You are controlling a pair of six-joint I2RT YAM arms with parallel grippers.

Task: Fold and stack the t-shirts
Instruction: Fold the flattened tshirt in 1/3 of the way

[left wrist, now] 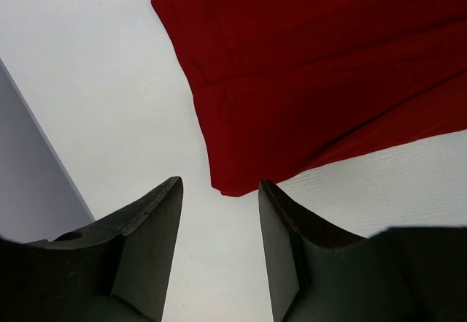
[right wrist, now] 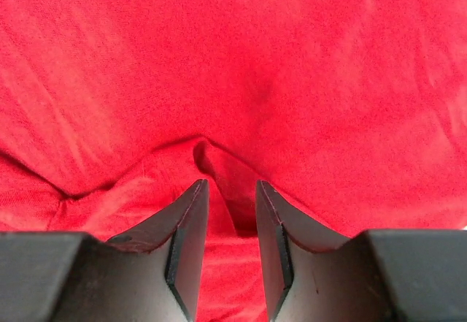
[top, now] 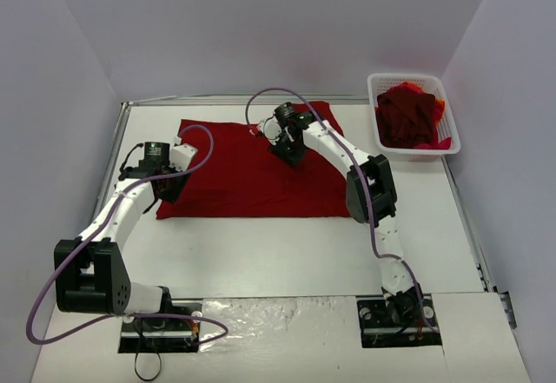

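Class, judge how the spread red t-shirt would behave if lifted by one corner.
Probably floppy: the t-shirt puckers into a soft ridge at the right gripper. Thin and flat on the table, it would likely drape. Pushed, it may bunch like that ridge.

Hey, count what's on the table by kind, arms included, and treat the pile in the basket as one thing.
Red t-shirt spread flat: 1
White mesh basket: 1
Pile of shirts in basket: 1
Robot arms: 2
Total: 5
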